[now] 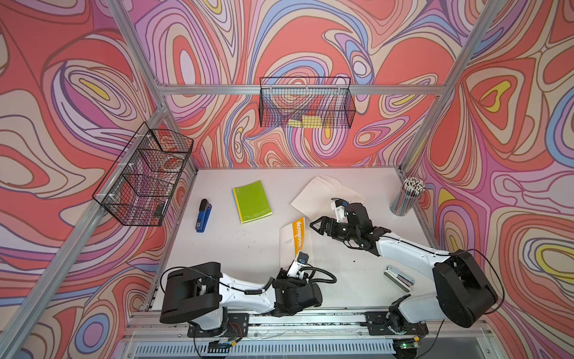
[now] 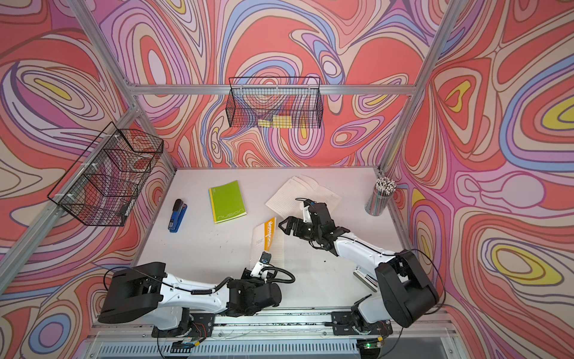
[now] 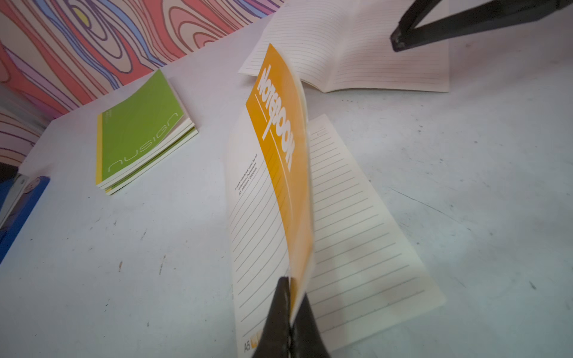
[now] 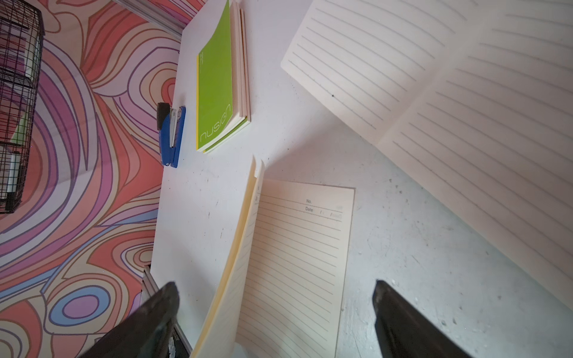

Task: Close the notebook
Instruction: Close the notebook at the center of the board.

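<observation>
**A:** Where is the notebook?

**B:** The orange notebook [image 1: 295, 242] lies open on the worktop [image 1: 248, 248]. The left jaws are clenched on the near edge of its cover [image 3: 279, 139]. The cover, with a few sheets behind it, stands almost upright and runs away from the pinch. A lined page [image 3: 356, 217] lies flat beside it, on the side toward the right jaws.

**A:** And the right jaws?

**B:** Released, spread wide and holding nothing. They hang just beside the far end of the raised cover.

**A:** What else is around?

**B:** A second open notebook [image 1: 323, 194] lies just beyond the right jaws. A green notebook [image 1: 252, 202] and a blue stapler [image 1: 203, 215] lie well beyond the left jaws, on the side away from the right ones. A cup of pencils [image 1: 407, 197] stands well apart, past the right jaws.
</observation>
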`<action>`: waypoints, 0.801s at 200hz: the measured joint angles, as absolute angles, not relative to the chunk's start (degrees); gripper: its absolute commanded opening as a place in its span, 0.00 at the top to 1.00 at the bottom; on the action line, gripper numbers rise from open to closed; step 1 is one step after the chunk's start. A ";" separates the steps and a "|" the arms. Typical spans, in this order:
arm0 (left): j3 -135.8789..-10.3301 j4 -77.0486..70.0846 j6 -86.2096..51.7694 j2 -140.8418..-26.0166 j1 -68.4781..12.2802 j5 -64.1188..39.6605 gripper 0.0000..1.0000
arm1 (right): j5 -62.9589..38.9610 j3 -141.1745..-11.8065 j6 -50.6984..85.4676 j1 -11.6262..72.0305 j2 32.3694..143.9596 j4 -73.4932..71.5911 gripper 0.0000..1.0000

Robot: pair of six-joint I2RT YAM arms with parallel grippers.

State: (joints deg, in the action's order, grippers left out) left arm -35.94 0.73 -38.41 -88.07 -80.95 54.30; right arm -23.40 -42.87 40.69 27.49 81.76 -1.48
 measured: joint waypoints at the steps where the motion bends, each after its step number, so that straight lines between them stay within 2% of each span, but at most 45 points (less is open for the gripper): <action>1: -35.94 0.62 -38.26 -88.09 -80.95 54.17 1.00 | -23.40 -42.87 40.69 27.49 81.76 -1.45 0.02; 90: -43.51 -2.63 -26.50 -97.17 -79.79 40.75 1.00 | -24.95 -43.13 40.97 27.44 81.89 -1.85 0.02; 160: -44.01 -2.63 -24.62 -97.93 -77.82 35.27 1.00 | -26.81 -43.11 42.24 27.44 83.35 -4.58 0.02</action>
